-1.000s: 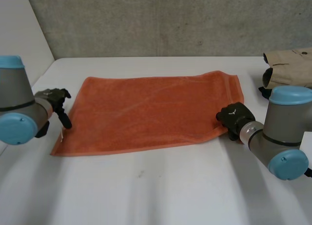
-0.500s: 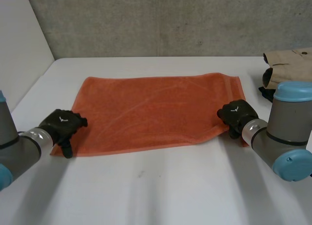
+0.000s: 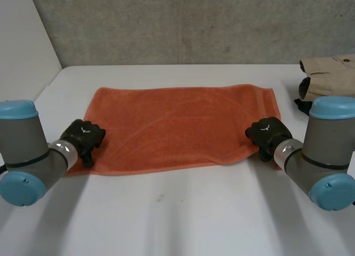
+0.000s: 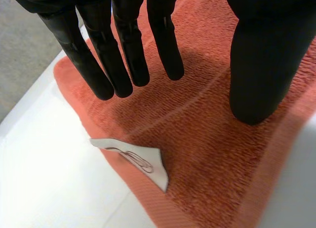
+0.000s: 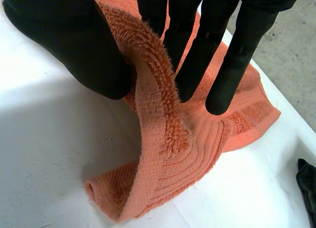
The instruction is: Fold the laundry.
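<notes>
Towel (image 3: 177, 128): terry cloth, rough looped pile, flatter ribbed border. Table (image 3: 194, 211): smooth, matt surface. Care label (image 4: 136, 159): thin, smooth.

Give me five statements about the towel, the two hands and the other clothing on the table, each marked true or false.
1. The right hand pinches a raised bit of the orange towel at its near right corner. True.
2. The left hand grips the towel. False: its fingers are straight over the near left corner and pinch nothing.
3. A white label sticks out at the corner by the left hand. True.
4. The towel is folded in half. False: it lies spread out on the table.
5. The beige garment lies on the towel. False: it sits apart, at the far right.
</notes>
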`<action>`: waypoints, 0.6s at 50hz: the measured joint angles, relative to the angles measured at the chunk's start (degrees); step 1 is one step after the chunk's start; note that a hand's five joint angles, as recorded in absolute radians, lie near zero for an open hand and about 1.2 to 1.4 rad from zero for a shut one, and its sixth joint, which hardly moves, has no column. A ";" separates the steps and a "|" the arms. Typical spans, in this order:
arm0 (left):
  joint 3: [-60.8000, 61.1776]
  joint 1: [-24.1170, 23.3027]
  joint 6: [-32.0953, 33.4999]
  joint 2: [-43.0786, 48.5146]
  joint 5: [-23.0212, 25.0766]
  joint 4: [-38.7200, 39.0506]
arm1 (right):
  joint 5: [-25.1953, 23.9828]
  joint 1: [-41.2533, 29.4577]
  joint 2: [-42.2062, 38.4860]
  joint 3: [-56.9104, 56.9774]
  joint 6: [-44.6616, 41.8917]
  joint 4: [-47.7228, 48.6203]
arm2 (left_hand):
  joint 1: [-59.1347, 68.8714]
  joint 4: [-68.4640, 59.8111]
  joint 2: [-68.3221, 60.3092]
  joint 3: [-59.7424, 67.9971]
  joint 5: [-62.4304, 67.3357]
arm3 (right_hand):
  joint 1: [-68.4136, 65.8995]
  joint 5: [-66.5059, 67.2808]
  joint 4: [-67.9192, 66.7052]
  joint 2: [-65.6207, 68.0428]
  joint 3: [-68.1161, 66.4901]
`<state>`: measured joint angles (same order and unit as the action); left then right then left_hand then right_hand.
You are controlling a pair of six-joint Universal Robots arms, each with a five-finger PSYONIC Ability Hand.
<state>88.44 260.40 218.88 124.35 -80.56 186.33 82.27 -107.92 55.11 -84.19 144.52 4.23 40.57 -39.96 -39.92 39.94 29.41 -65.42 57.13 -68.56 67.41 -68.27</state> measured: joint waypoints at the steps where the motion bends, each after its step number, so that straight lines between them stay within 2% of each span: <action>1: -0.68 -0.10 -0.10 0.12 -0.36 0.02 | 0.00 -0.01 0.00 -0.08 0.00 0.00 | 2.90 -2.71 -3.13 3.11 2.86 | 0.00 0.00 0.00 0.00 -0.01; 4: -1.83 -0.16 -0.45 0.29 -0.67 0.04 | 0.00 -0.03 0.09 -0.21 0.00 0.02 | 9.31 -8.79 -8.99 8.85 8.90 | 0.00 0.00 0.00 0.00 0.00; 7: -3.18 -0.21 -0.98 0.69 -0.70 -0.12 | 0.00 -0.09 0.32 -0.37 -0.01 0.02 | 22.66 -21.92 -22.57 21.79 21.97 | 0.00 0.00 0.00 0.00 0.00; 10: -4.25 -0.27 -1.39 1.05 -0.69 -0.60 | -0.01 -0.14 0.62 -0.51 -0.02 0.04 | 25.63 -27.93 -27.98 27.48 26.80 | 0.00 0.00 0.00 0.00 0.00; 25: -0.09 0.63 -2.89 -6.18 1.84 -6.20 | -1.38 0.93 3.44 -0.48 -0.18 -2.23 | 25.63 -28.31 -28.37 27.98 26.80 | 0.00 0.00 0.00 0.00 0.00; 26: 0.91 0.71 -2.83 -7.17 2.58 -6.26 | -1.67 1.04 3.52 -0.41 -0.21 -2.58 | 13.25 -16.88 -15.83 15.62 16.08 | 0.00 0.00 0.00 0.00 0.00; 28: 2.08 0.68 -2.60 -8.09 3.44 -6.25 | -1.94 1.14 3.54 -0.34 -0.24 -2.92 | -4.62 -0.29 0.74 -0.60 0.36 | 0.00 0.00 0.00 0.00 0.01; 30: 2.98 0.57 -2.07 -8.37 3.86 -6.12 | -2.25 1.20 3.49 -0.25 -0.29 -3.38 | -12.27 9.08 9.16 -9.03 -8.64 | 0.00 0.00 0.00 0.00 0.00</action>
<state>91.42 260.98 216.81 115.98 -76.69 180.21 80.02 -106.73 58.60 -84.44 144.23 0.85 28.30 -30.88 -30.76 30.91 20.77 -65.42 57.13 -68.56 67.41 -68.27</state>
